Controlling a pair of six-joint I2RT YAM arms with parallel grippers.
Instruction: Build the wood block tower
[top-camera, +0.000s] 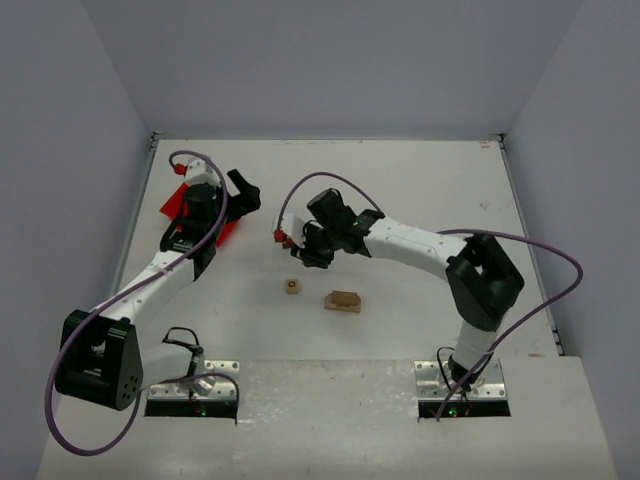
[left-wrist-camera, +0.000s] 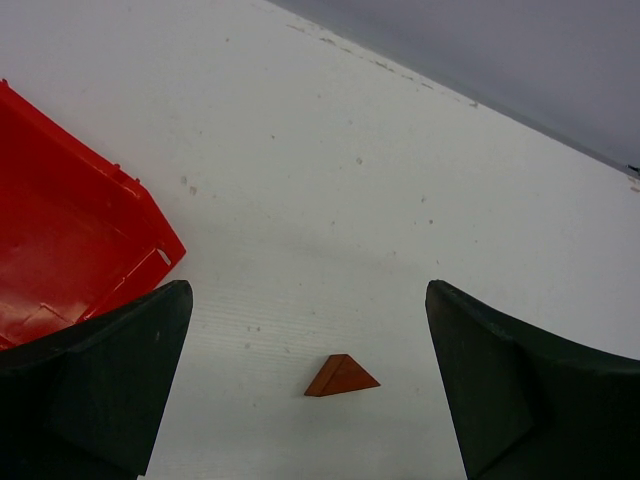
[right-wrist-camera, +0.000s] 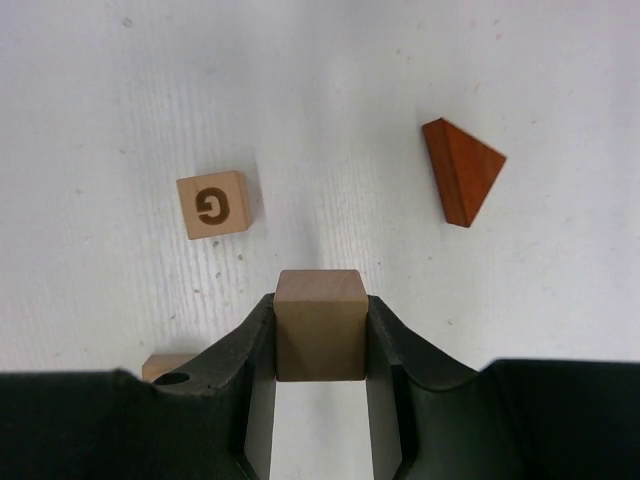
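Pinching a plain cube (right-wrist-camera: 319, 325) in the right tool (right-wrist-camera: 320, 308), left tool (left-wrist-camera: 308, 300) spread wide

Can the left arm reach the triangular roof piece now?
Probably yes: the left gripper has its jaws open and empty, and the triangular roof piece lies on bare table ahead, clear of the red bin.

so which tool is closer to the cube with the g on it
Right. The right tool, gripping a plain cube, sits close beside the G cube. The left tool is far off to the left, by the red bin.
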